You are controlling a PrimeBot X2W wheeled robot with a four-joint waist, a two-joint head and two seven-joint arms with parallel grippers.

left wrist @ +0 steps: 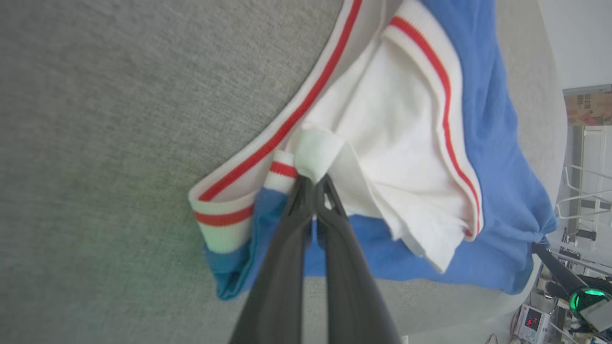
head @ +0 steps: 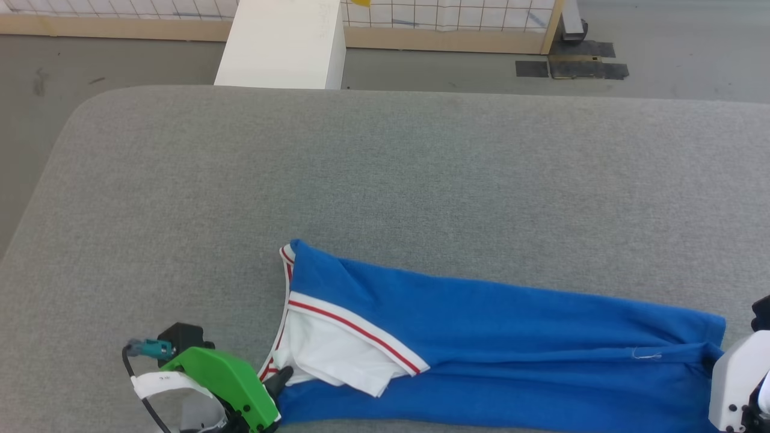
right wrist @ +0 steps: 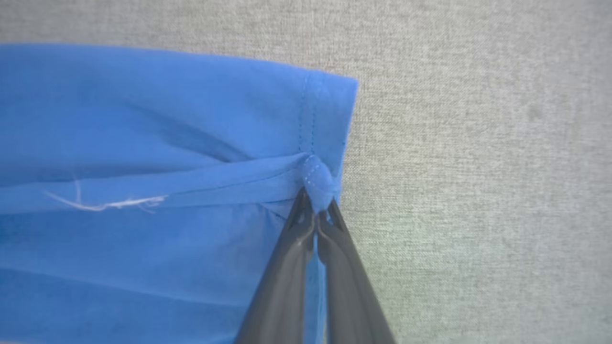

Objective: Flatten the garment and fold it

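The blue garment [head: 493, 337] lies folded into a long band across the near part of the grey table [head: 385, 168], collar end at the left, hem at the right. A white sleeve with red-striped trim [head: 337, 349] lies on top of it. My left gripper [left wrist: 313, 184] is shut on a white bunch of fabric [left wrist: 313, 153] by the collar trim; in the head view its dark fingertip [head: 278, 379] touches the garment's left end. My right gripper [right wrist: 315, 210] is shut on a pinch of the blue hem [right wrist: 316, 179] at the garment's right corner [head: 713, 349].
The grey fabric table surface extends far beyond the garment toward the back and left. A white box [head: 283, 45] stands on the floor behind the table, in front of a wooden-framed grid panel [head: 451, 24]. Dark tape patches [head: 571, 66] mark the floor at back right.
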